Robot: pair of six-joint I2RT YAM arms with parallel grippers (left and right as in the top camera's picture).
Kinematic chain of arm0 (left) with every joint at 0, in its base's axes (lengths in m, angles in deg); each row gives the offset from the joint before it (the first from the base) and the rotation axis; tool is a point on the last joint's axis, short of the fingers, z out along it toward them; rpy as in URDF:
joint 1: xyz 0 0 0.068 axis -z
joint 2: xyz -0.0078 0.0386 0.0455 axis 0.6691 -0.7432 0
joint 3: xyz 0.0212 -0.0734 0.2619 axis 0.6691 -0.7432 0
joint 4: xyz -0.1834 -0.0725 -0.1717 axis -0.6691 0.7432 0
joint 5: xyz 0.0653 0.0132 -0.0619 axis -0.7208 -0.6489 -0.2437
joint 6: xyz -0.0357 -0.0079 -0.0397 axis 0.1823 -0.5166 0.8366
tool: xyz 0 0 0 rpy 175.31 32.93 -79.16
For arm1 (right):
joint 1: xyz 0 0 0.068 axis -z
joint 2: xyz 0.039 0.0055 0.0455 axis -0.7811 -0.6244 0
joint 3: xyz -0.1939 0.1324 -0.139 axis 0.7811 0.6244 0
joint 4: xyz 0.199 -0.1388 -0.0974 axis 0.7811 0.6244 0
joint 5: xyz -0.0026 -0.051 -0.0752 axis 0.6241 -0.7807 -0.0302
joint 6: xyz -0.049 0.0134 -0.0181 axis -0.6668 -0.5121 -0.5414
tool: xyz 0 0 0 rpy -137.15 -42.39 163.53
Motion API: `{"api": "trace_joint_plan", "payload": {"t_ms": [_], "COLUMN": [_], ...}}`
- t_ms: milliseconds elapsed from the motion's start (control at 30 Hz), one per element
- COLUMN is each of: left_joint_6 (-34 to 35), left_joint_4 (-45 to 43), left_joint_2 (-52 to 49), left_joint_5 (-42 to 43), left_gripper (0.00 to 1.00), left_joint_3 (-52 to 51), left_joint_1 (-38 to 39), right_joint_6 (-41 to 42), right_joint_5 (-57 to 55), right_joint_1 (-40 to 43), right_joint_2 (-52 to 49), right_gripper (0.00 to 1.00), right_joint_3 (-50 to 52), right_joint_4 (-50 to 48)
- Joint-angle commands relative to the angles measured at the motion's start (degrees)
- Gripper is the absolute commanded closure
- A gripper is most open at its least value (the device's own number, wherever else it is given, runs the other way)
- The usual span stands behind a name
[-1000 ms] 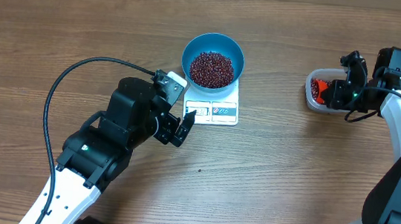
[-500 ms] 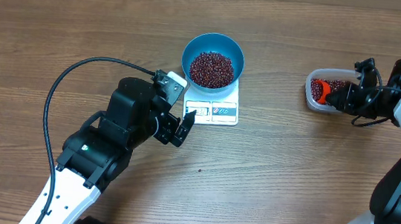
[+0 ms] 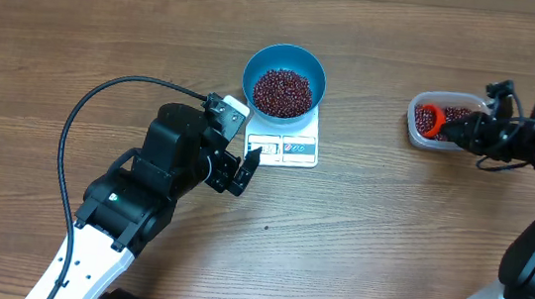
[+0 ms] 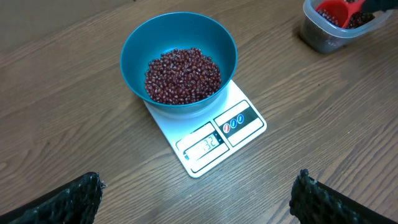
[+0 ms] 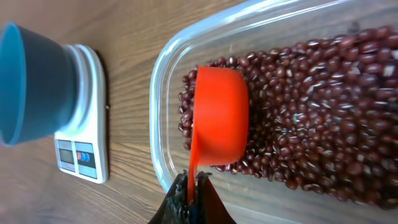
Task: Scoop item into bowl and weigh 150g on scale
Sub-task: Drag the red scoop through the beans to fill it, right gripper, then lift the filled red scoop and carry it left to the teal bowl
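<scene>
I have the right end effector (image 5: pixel 189 186) clamped on the scoop (image 5: pixel 217 118), dipped among the tub's (image 5: pixel 163 68) beans (image 5: pixel 323 124) for more, left end effector (image 3: pixel 243 170) spread idle.

The desk (image 3: pixel 388 232) is a brown wood-grain top with the boards' grain running left to right. 2 things lie directly on it. A small white kitchen scale (image 3: pixel 297 149) sits flat near the middle, its display window and buttons along the edge nearer the robot. A clear rounded-rectangular plastic tub (image 3: pixel 415 133) stands well apart from it, on the right side.
</scene>
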Motion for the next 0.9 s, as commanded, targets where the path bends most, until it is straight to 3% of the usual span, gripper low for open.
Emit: {"api": "trace_joint_plan", "payload": {"t_ms": [0,400,867], "left_joint_6": [0.57,0.57,0.57], "left_joint_4": [-0.04,-0.04,-0.04], "left_joint_2": [-0.33,-0.33,-0.31], "left_joint_5": [0.37,0.37,0.39], "left_gripper": [0.01,0.0,0.0], "left_joint_3": [1.18,1.18,1.18], "left_joint_1": [-0.09,-0.09,-0.09], "right_joint_6": [0.07,0.02,0.07], "right_joint_5": [5.66,14.27,32.02], "right_joint_1": [2.58,8.41,8.98], "right_joint_2": [-0.44,-0.44,-0.44], "right_gripper": [0.96,0.96,0.96], "right_joint_3": [-0.2,-0.2,-0.2], "right_joint_4": [-0.35,0.61,3.56]}}
